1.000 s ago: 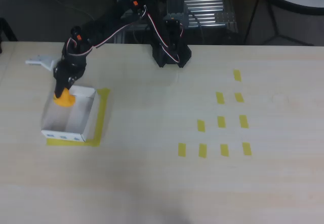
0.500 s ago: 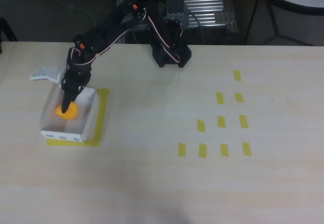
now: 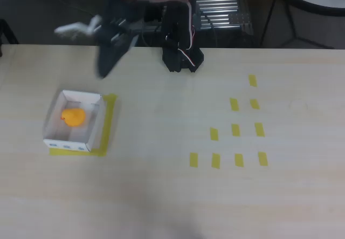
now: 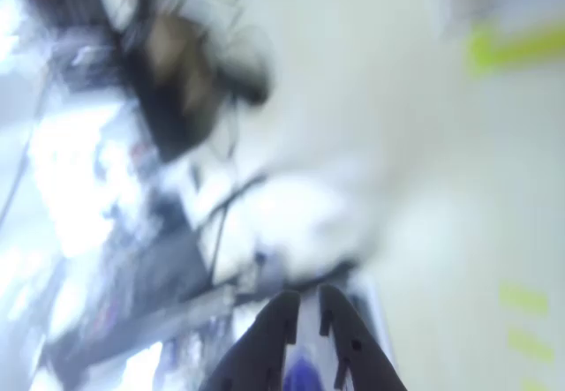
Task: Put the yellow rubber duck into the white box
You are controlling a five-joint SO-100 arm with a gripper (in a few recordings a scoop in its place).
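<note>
The yellow rubber duck [image 3: 74,116] lies inside the white box [image 3: 68,141] at the left of the table in the overhead view, near the box's middle. My gripper [image 3: 85,49] is lifted clear of the box, up and to its right near the table's back edge, and is smeared by motion. Its white jaw points left and its black finger [image 3: 102,66] points down, spread apart with nothing between them. The wrist view is heavily blurred; the dark fingertips [image 4: 281,313] show at the bottom with nothing held.
A yellow tape frame [image 3: 109,124] runs along the box's right and front sides. Several yellow tape rectangles [image 3: 235,129] lie on the right half of the table. The arm's black base [image 3: 182,58] stands at the back centre, with cluttered equipment behind it.
The gripper let go of the duck, which now rests in the box. The arm swung up and back to the right, away from the box.
</note>
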